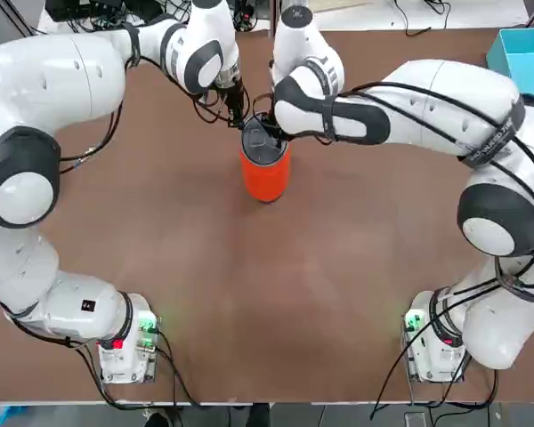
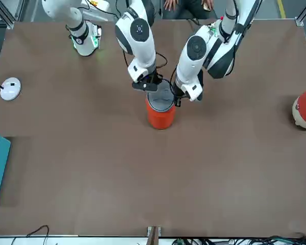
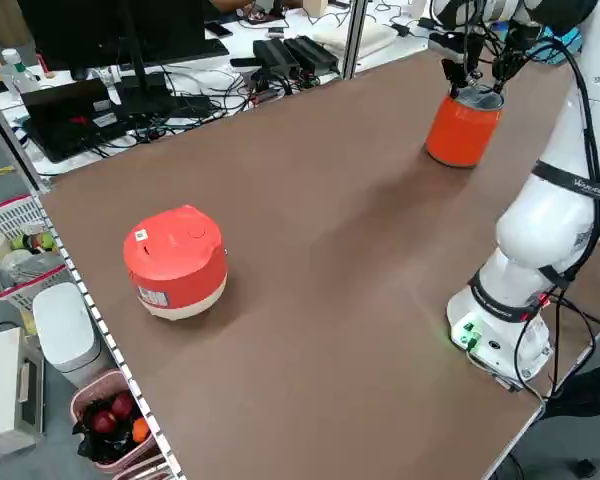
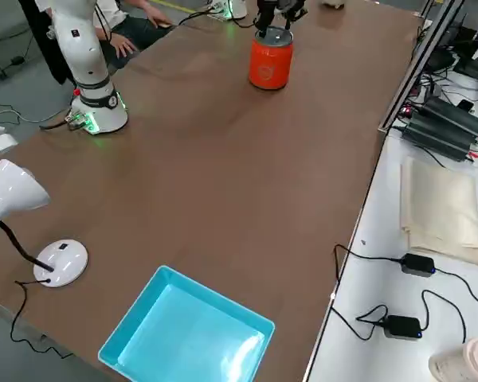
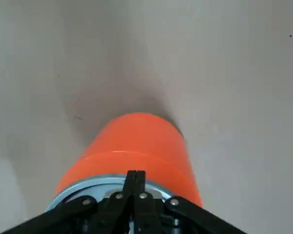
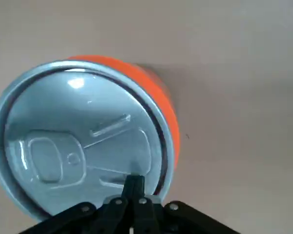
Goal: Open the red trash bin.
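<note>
The red trash bin [image 1: 265, 173] stands upright on the brown tabletop [image 1: 249, 294], a little toward 12 o'clock of the tabletop's middle in the overhead view. Its round grey lid [image 6: 78, 146] lies level inside the silver rim [image 6: 156, 122], so the bin is not yet open.

Both arms reach in over the bin's top. The left pincer [image 1: 238, 111] comes down at the rim's 11 o'clock edge in the overhead view; its 2 fingers are pressed together, tip to tip, as the left wrist view shows, with the tips [image 5: 136, 183] right at the silver rim and nothing between them. The right pincer [image 1: 271, 132] comes in from 2 o'clock and its fingers are likewise together, empty, with the tips [image 6: 133, 184] resting at the edge of the lid just inside the rim. Whether either tip truly presses on the bin cannot be told.

Well apart from the bin, a light-blue box [image 4: 187, 334] sits at the tabletop's edge near 2 o'clock in the overhead view, and a white desk lamp with a cable [image 2: 10, 88] stands near it. A squat red rice cooker [image 3: 176, 262] sits alone at the opposite end, on the robot's left.
</note>
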